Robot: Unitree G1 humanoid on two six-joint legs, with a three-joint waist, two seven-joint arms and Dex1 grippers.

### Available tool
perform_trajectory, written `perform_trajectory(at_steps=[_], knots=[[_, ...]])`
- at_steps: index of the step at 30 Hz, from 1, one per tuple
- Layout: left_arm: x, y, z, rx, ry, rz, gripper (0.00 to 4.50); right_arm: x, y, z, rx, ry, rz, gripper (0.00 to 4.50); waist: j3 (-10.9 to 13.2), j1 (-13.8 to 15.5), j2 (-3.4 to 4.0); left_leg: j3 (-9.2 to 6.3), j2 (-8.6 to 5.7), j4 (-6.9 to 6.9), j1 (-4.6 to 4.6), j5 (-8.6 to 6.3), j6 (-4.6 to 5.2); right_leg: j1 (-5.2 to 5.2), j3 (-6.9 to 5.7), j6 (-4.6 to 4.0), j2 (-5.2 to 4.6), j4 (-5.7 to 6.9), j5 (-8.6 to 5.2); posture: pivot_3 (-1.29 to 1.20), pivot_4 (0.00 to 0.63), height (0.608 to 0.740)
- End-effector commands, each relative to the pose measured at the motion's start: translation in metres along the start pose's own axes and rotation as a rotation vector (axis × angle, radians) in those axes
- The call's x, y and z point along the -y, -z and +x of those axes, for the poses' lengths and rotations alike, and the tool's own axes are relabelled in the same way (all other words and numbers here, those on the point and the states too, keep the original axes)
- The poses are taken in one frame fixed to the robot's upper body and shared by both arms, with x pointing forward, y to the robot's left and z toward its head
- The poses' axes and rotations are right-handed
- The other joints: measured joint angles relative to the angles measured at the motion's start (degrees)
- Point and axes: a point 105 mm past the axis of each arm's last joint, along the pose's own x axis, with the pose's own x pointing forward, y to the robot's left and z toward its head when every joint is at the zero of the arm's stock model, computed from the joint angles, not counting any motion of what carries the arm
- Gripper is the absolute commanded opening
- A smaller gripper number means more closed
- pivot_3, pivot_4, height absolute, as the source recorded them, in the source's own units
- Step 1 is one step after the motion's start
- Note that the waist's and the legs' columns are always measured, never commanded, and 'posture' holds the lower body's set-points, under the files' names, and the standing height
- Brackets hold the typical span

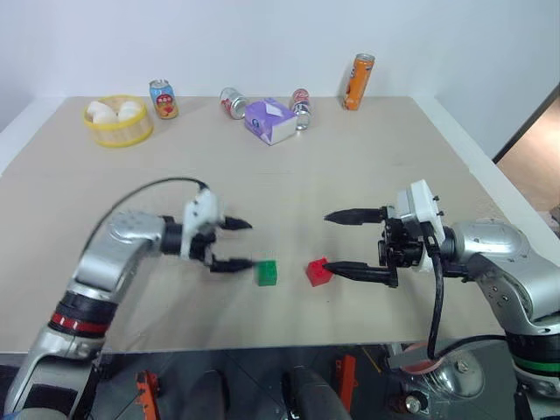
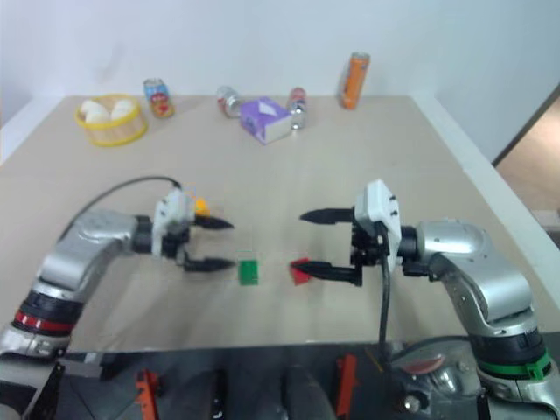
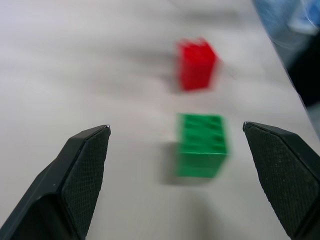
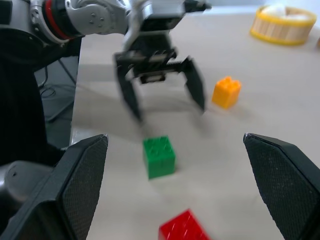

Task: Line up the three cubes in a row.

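The green cube [image 1: 266, 273] and the red cube [image 1: 318, 272] sit a short gap apart near the table's front edge. Farther back and to the left is the yellow-orange cube [image 2: 201, 206], partly hidden behind my left gripper [image 1: 249, 244]. That gripper hovers open just left of the green cube, holding nothing, and it also appears above the green cube [image 4: 159, 157] in the right wrist view. My right gripper [image 1: 326, 242] is open just right of the red cube, its lower fingertip close beside it; contact cannot be told. Both cubes lie ahead of the left fingers [image 3: 85, 175].
Along the table's far side stand a yellow basket [image 1: 117, 131] of white balls, several drink cans [image 1: 163, 98], a purple-and-white tissue box [image 1: 269, 121] and an upright orange can [image 1: 358, 81]. The table's front edge [image 1: 262, 346] runs just below the cubes.
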Motion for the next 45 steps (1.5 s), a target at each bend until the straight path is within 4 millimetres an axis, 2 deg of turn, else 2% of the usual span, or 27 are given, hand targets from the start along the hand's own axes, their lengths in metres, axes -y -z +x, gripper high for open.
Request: perform_trajectory(at_steps=[1, 4, 9, 12, 22, 25, 29, 30, 31, 32, 37, 45], knots=[[-0.041, 0.004, -0.024, -0.011, -0.181, 0.026, 4.4, 0.014, -0.013, 0.003, 0.055, 0.047, -0.031, 4.5, 0.0, -0.01, 0.0, 0.03, -0.01, 0.01, 0.06, 0.0, 0.0, 0.06, 0.03, 0.0, -0.01, 0.0, 0.0, 0.0, 0.15, 0.74], [-0.06, 0.012, -0.031, -0.005, -0.235, 0.001, 4.4, 0.022, -0.013, 0.013, 0.075, 0.053, -0.03, 4.5, 0.0, 0.0, 0.0, 0.05, -0.03, 0.02, 0.01, 0.0, 0.0, 0.02, 0.04, 0.05, -0.03, -0.01, 0.03, 0.0, 0.15, 0.74], [-0.078, 0.03, -0.029, -0.011, -0.273, -0.056, 4.4, 0.031, -0.011, 0.022, 0.086, 0.053, -0.035, 4.5, 0.0, 0.19, 0.0, 0.04, -0.04, -0.03, -0.29, -0.01, 0.0, -0.2, 0.01, 0.28, -0.02, -0.01, 0.14, 0.0, 0.15, 0.74], [-0.081, 0.045, -0.021, -0.05, -0.257, -0.094, 4.4, 0.032, -0.013, 0.023, 0.095, 0.051, -0.045, 4.5, 0.0, 0.19, 0.0, 0.03, -0.05, -0.05, -0.39, -0.04, 0.0, -0.27, 0.0, 0.32, -0.02, -0.02, 0.1, 0.0, 0.15, 0.74], [-0.078, 0.065, -0.004, -0.131, -0.21, -0.111, 4.4, 0.029, -0.013, 0.021, 0.098, 0.067, -0.047, 4.5, 0.0, 0.14, -0.01, 0.01, -0.06, -0.07, -0.41, -0.07, -0.01, -0.27, 0.0, 0.35, -0.01, -0.03, 0.09, 0.0, 0.15, 0.74], [-0.078, 0.066, -0.003, -0.136, -0.208, -0.106, 3.62, 0.029, -0.013, 0.02, 0.097, 0.071, -0.046, 4.5, 0.0, 0.14, 0.0, 0.0, -0.06, -0.04, -0.41, -0.06, -0.01, -0.27, 0.0, 0.38, -0.01, -0.03, 0.14, 0.0, 0.15, 0.74], [-0.078, 0.066, -0.002, -0.127, -0.208, -0.111, 2.17, 0.028, -0.012, 0.02, 0.094, 0.074, -0.043, 4.5, 0.0, 0.14, 0.0, 0.01, -0.06, -0.03, -0.41, -0.07, -0.01, -0.25, 0.01, 0.39, -0.02, -0.03, 0.15, 0.0, 0.15, 0.74], [-0.078, 0.066, -0.002, -0.124, -0.209, -0.113, 2.02, 0.028, -0.012, 0.02, 0.094, 0.074, -0.043, 4.5, 0.0, 0.14, -0.01, 0.01, -0.06, -0.03, -0.41, -0.06, -0.01, -0.25, 0.0, 0.39, -0.02, -0.03, 0.15, 0.0, 0.15, 0.74], [-0.078, 0.066, -0.002, -0.123, -0.21, -0.114, 1.5, 0.028, -0.012, 0.02, 0.093, 0.074, -0.042, 4.5, 0.0, 0.14, -0.01, 0.01, -0.06, -0.03, -0.41, -0.07, -0.01, -0.25, 0.0, 0.39, -0.02, -0.03, 0.14, 0.0, 0.15, 0.74], [-0.078, 0.066, -0.003, -0.122, -0.211, -0.114, 1.33, 0.028, -0.011, 0.02, 0.093, 0.075, -0.041, 4.5, 0.0, 0.14, 0.0, 0.01, -0.06, -0.03, -0.41, -0.07, -0.01, -0.25, 0.0, 0.39, -0.02, -0.03, 0.14, 0.0, 0.15, 0.74], [-0.076, 0.061, -0.009, -0.097, -0.183, -0.086, 1.34, 0.027, -0.01, 0.02, 0.087, 0.067, -0.039, 4.5, 0.0, 0.13, -0.01, 0.0, -0.06, -0.03, -0.41, -0.06, -0.01, -0.26, 0.01, 0.39, -0.02, -0.03, 0.15, 0.0, 0.15, 0.74], [-0.028, 0.05, -0.031, -0.114, 0.099, 0.074, 1.34, 0.01, -0.003, 0.008, 0.018, -0.011, -0.021, 4.5, 0.0, 0.01, 0.0, 0.01, -0.01, -0.23, -0.38, -0.07, -0.01, -0.3, 0.0, 0.28, -0.01, -0.03, 0.08, 0.0, 0.15, 0.74]])
